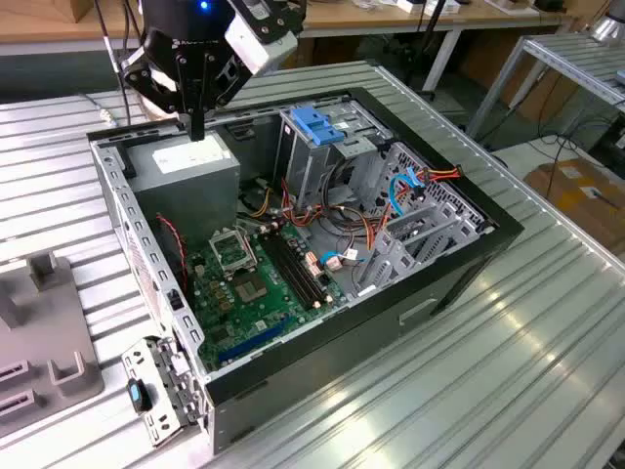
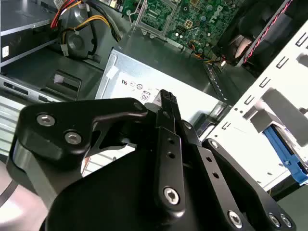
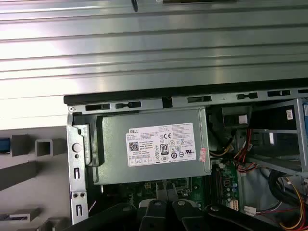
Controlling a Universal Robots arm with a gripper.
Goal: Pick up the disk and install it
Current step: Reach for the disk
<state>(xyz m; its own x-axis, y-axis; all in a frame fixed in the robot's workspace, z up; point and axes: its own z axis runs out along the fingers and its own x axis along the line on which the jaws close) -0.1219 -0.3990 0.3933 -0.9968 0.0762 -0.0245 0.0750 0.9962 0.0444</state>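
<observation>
exterior view: the gripper (image 1: pixel 196 125) hangs with fingers pressed together, grasping nothing, just over the power-supply box (image 1: pixel 190 171), at 11 o'clock in the open computer case (image 1: pixel 342 332). second wrist view: the closed fingers (image 2: pixel 167 108) are near that box. first wrist view: the box lies underneath; where the disk is i cannot tell.

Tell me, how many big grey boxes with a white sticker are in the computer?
1. The grey power-supply box sits in the case's corner, beneath the gripper. Others could hide behind the drive cage.
</observation>
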